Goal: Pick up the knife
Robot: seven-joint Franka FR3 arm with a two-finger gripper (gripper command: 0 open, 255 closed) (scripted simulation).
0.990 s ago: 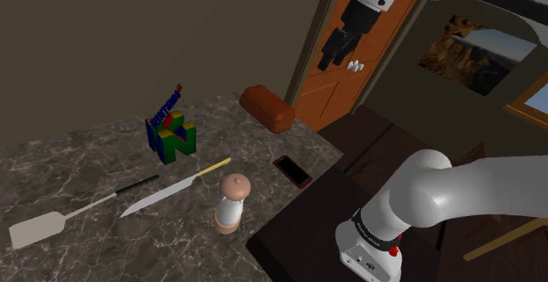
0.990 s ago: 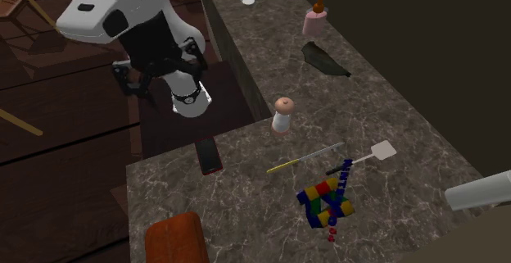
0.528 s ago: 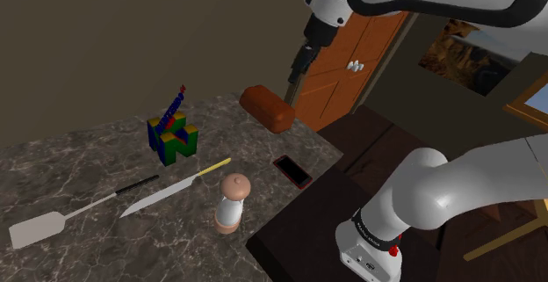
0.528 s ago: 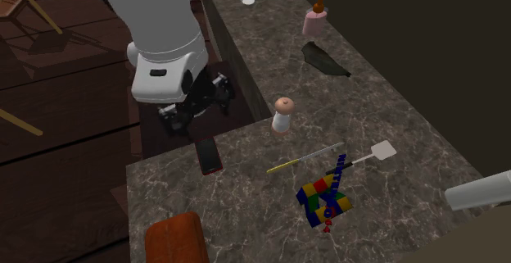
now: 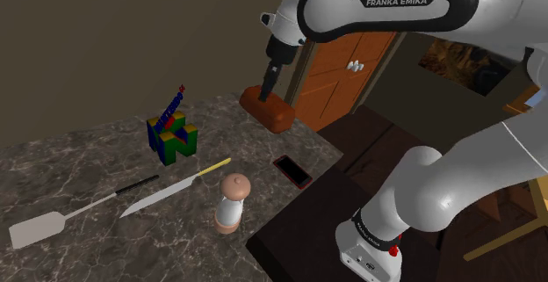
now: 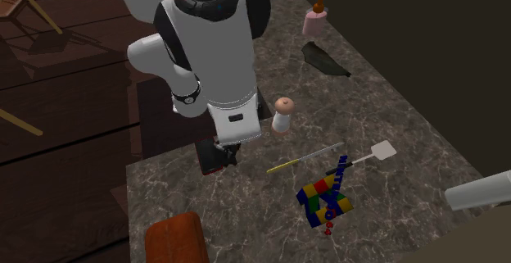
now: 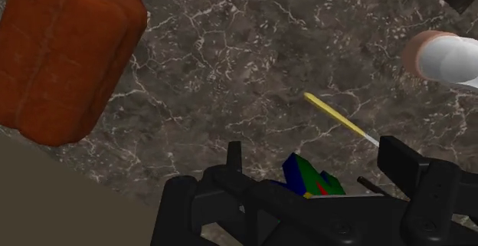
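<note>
On the marbled desk (image 5: 79,162), at the shoulder view's far left, lies a pale spatula (image 5: 37,228) with a black handle. Just beside it the knife (image 5: 174,189) rests flat, silver blade toward the spatula and yellow handle pointing away. It lies between a coloured toy (image 5: 173,136) behind it and a shaker (image 5: 233,201) in front. Further right sit a brown block (image 5: 268,109) and a red-edged phone (image 5: 292,171) near the desk's edge. The gripper (image 5: 271,72) hangs in the air, well apart from the knife. Its fingers (image 7: 399,157) are spread wide and hold nothing.
</note>
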